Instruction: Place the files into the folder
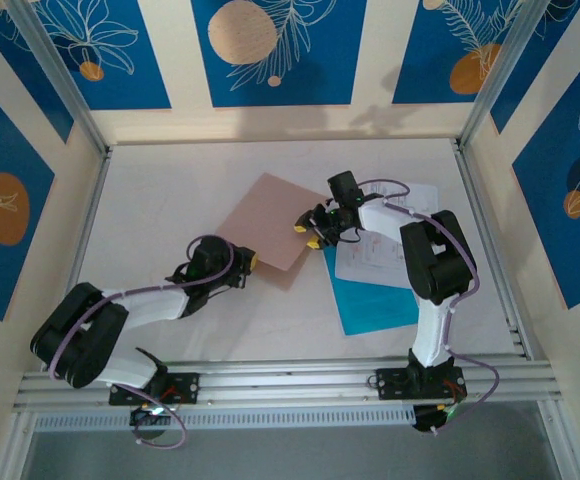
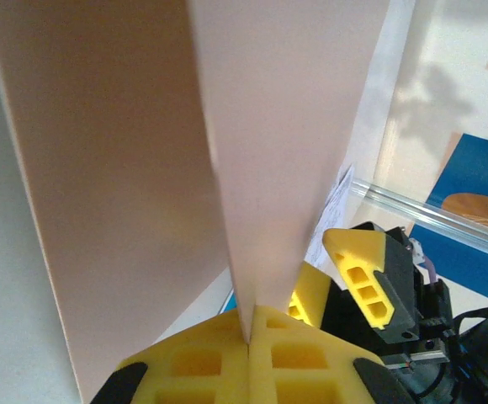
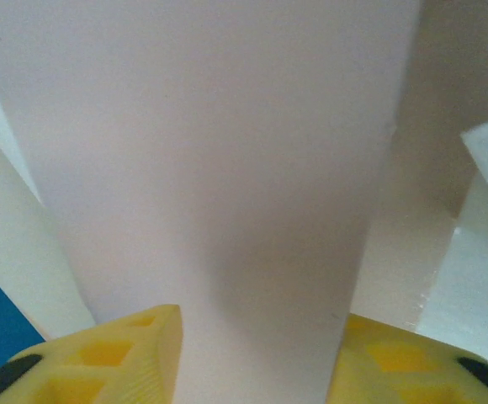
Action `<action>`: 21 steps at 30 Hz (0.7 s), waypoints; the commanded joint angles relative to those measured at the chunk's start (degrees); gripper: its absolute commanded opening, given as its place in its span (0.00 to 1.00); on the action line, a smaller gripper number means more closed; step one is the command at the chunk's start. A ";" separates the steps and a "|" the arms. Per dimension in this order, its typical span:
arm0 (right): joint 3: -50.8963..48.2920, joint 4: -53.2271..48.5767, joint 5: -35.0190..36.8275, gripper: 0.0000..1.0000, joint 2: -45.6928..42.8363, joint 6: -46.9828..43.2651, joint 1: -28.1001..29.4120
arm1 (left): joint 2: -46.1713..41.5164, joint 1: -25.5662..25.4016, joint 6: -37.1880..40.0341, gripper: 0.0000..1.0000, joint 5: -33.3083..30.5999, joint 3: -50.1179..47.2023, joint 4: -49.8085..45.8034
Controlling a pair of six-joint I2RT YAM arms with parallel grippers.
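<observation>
Folder-opening step in hand; files not yet inserted.
Left gripper [image 1: 250, 262] pinches the near corner of the flat pinkish-tan card folder [image 1: 270, 215]. Right gripper [image 1: 307, 234], fingers spread, straddles its right edge. White printed paper files [image 1: 375, 262] and a teal-blue sheet [image 1: 380, 305] lie just beside. The next move likely calls for parting the covers.

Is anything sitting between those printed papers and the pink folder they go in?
No loose object. The right claw sits at the folder's right edge, beside the white sheets and teal sheet, and its arm crosses over them. The left claw pinches the folder's near edge.
</observation>
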 commanded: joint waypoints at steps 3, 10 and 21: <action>3.34 -0.06 0.17 0.30 1.77 0.85 0.05 | -2.32 -0.55 0.66 0.00 0.02 -0.71 -1.53; 3.54 -1.75 0.88 0.00 1.73 1.64 0.31 | -3.81 -0.16 2.79 0.00 1.25 -0.24 -5.01; 8.55 -7.50 2.47 0.00 1.47 0.88 1.06 | -7.04 1.94 27.53 0.49 5.59 17.62 -38.32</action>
